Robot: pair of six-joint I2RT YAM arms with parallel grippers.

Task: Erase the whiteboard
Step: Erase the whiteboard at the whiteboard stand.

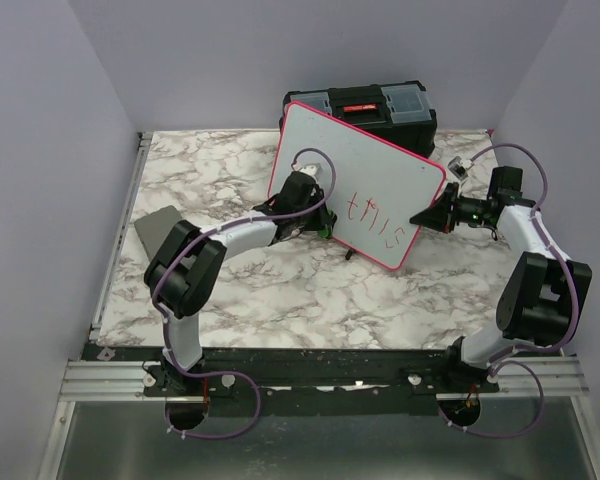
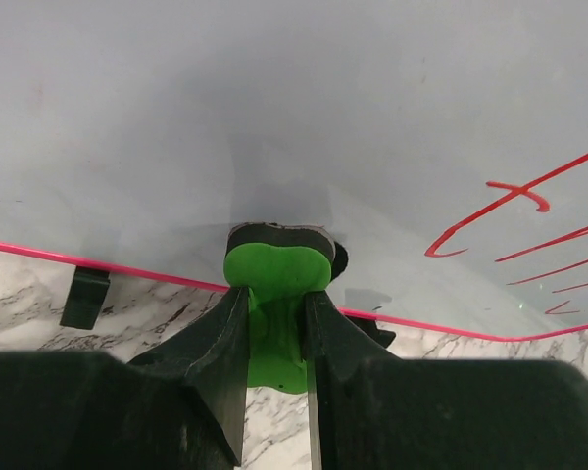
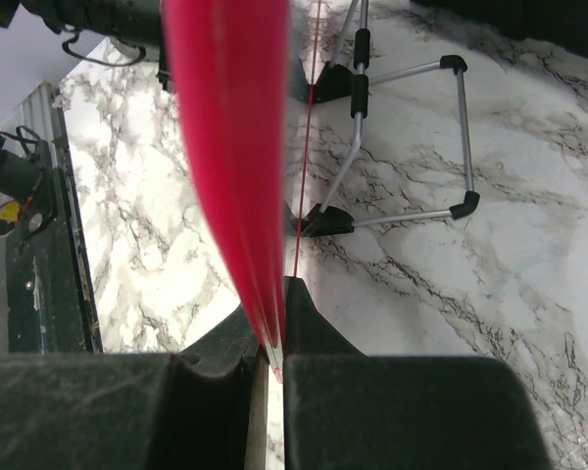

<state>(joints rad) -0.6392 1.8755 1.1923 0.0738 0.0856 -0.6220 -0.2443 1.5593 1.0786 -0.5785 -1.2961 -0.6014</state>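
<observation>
- Whiteboard (image 1: 365, 160) stands tilted on a wire stand (image 3: 464, 137) on the marble counter (image 1: 310, 290), just in front of the black toolbox (image 1: 380, 103); red handwriting (image 1: 378, 218) at lower right
- Left hand (image 2: 274, 304) grips a green eraser (image 2: 277, 269), pressed to the board face near the lower rim
- Right hand (image 3: 272, 338) is clamped on the board's pink rim

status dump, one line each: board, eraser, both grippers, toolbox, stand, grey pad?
whiteboard: propped tilted, red writing on right part, left part blank.
left gripper: shut on eraser.
right gripper: shut on whiteboard's right rim.
eraser: pad against whiteboard near its lower rim.
toolbox: lid closed.
wire stand: unfolded, feet on the table.
grey pad: lying flat, untouched.
</observation>
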